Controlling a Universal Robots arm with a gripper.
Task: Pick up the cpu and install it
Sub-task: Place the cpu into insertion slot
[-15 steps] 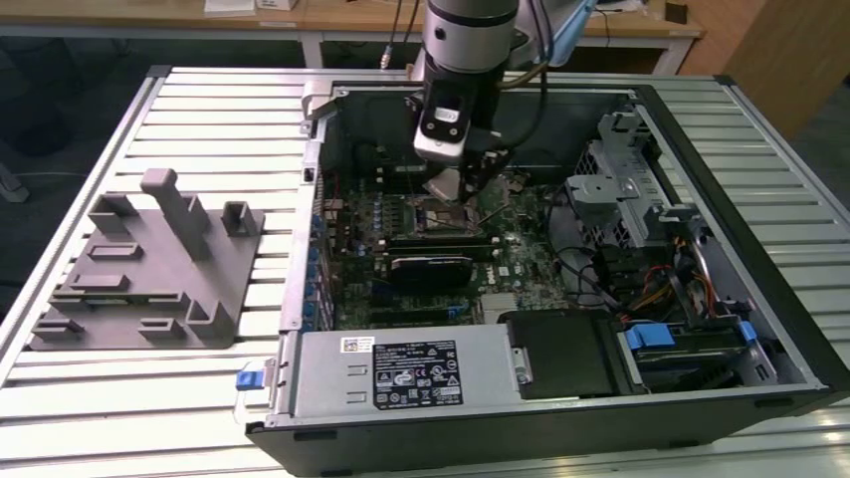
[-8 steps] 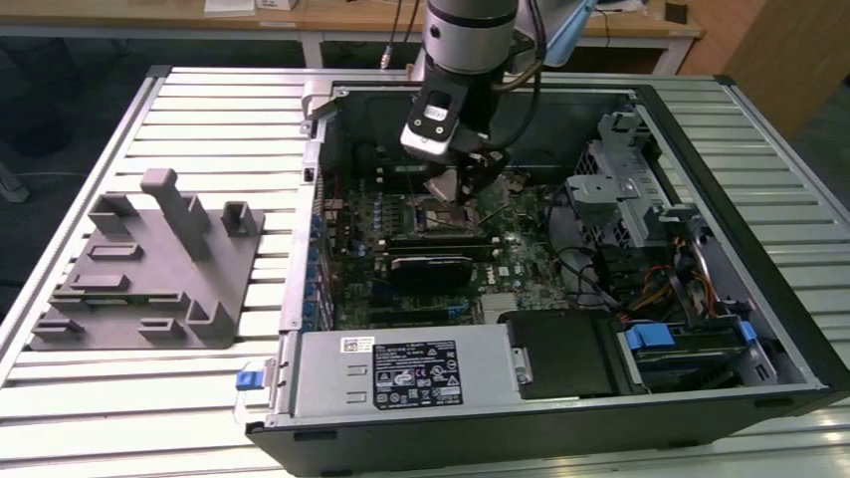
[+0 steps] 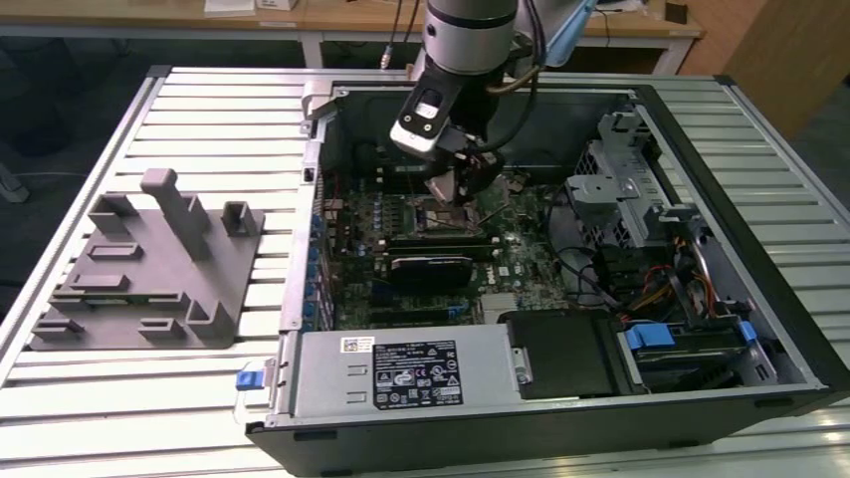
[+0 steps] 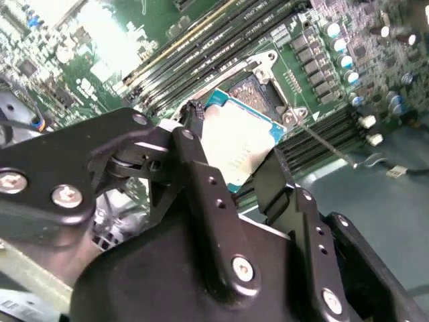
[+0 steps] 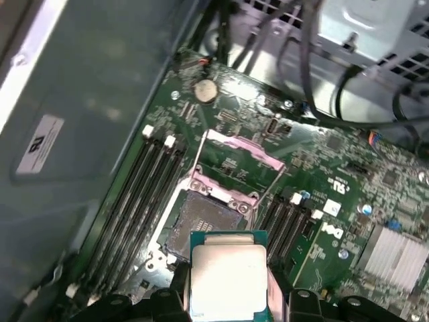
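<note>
Silver metal slats make up the big table [image 3: 80, 398]. On it lies an open black computer case [image 3: 531, 440]. A grey plastic holder [image 3: 146, 269] with blocks and posts sits beside the case, on the exterior view's left. The grey robot arm [image 3: 468, 35] reaches down into the case from above. Inside the case is a green motherboard [image 5: 348, 168] full of tiny parts. The black gripper [image 3: 461, 189] hangs low over the middle of the board. Its two fingers [image 4: 201, 174] squeeze the cpu [image 5: 228, 278] from both sides and hold it tight. The cpu is pale and shiny on top, with a thin blue-green edge. It is up in the air, close to the square socket [image 5: 201, 215], and not down in it yet. The socket's metal lid [image 5: 234, 164] is flipped up. Long black memory slots [image 5: 144, 194] run along both sides of the socket. A little round battery [image 5: 206, 90] sits further off on the board.
</note>
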